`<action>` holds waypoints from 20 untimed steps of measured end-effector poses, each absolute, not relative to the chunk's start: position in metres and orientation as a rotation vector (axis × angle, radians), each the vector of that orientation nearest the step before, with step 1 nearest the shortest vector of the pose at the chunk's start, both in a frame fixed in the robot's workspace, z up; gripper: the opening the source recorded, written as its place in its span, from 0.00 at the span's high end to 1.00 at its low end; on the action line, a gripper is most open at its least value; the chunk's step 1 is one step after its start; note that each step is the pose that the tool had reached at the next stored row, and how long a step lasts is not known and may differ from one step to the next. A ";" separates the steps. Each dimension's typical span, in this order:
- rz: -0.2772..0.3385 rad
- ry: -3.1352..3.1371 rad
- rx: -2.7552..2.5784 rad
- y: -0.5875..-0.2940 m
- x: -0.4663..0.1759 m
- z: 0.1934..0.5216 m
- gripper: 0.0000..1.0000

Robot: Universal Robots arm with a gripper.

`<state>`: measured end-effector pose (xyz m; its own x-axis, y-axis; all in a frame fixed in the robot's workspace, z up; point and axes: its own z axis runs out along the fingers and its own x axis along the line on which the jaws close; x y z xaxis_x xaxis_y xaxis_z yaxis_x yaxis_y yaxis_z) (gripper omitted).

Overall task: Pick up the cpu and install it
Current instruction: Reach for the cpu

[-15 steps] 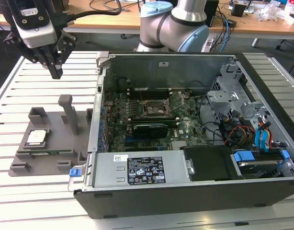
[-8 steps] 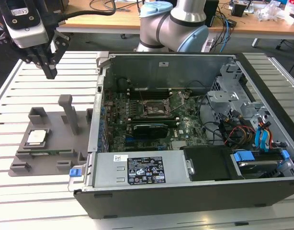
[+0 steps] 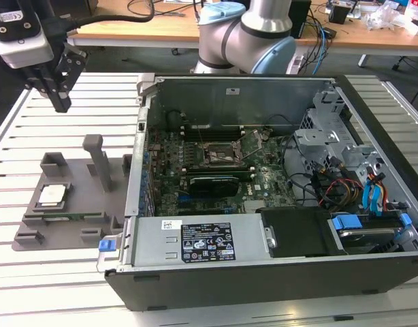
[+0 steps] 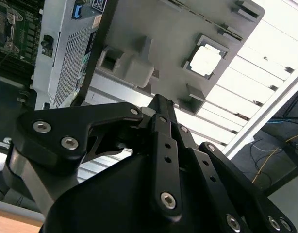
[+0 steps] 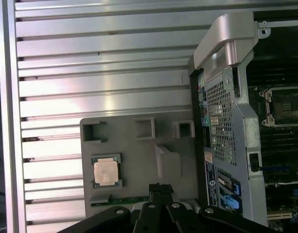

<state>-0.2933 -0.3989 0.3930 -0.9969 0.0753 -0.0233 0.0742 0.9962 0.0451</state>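
Gripper: hangs high over the slatted table, at the exterior view's left, above the far edge of the grey plate. In both wrist views the fingertips meet at one point with nothing between them. Closed, empty.

Chip: lies flat, pale metal face up, in its square pocket on the grey plate, outside the computer case, just beside the case's wall at the exterior view's left. Not yet picked up.

Relation that matters: the chip sits lower than the gripper and nearer the exterior camera, well apart from the fingertips. In the first wrist view it shows off to one side of the fingertip line, so the gripper is not centred over it. The chip is square, with no long axis, and its edges run parallel to the plate's edges.

Socket: inside the case, frame open, no chip in it, on the far side of the case wall from both chip and gripper.
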 end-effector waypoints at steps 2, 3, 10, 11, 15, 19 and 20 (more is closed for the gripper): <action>0.069 3.114 0.117 -0.399 -0.299 0.393 0.89; 0.069 3.114 0.117 -0.399 -0.304 0.393 0.89; 0.069 3.114 0.116 -0.399 -0.319 0.393 0.89; 0.069 3.114 0.117 -0.399 -0.321 0.393 0.89; 0.069 3.114 0.117 -0.399 -0.331 0.393 0.89; 0.069 3.114 0.117 -0.399 -0.340 0.393 0.89; 0.069 3.114 0.117 -0.399 -0.343 0.393 0.89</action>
